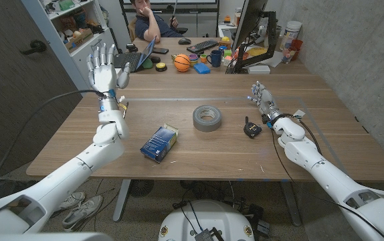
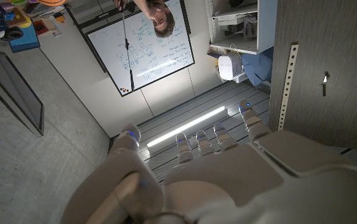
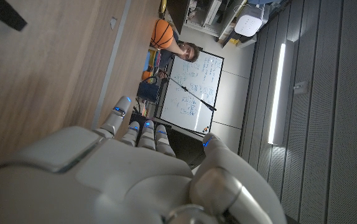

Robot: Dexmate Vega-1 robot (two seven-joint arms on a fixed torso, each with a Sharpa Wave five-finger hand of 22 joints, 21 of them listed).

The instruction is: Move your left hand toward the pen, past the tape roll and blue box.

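Opening step: the left hand (image 1: pixel 104 65) is raised above the table's far left, fingers spread and empty, while the right hand (image 1: pixel 264 99) stands open near the right side. The blue box (image 1: pixel 159 142) and tape roll (image 1: pixel 207 118) lie mid-table, well apart from the left hand. No pen can be made out — the small dark object (image 1: pixel 252 127) beyond the roll is too small to identify — so the reach likely runs rightward past both.

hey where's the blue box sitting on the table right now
In the head view, the blue rectangular box lies on the wooden table left of centre, between the raised left hand and the grey tape roll.
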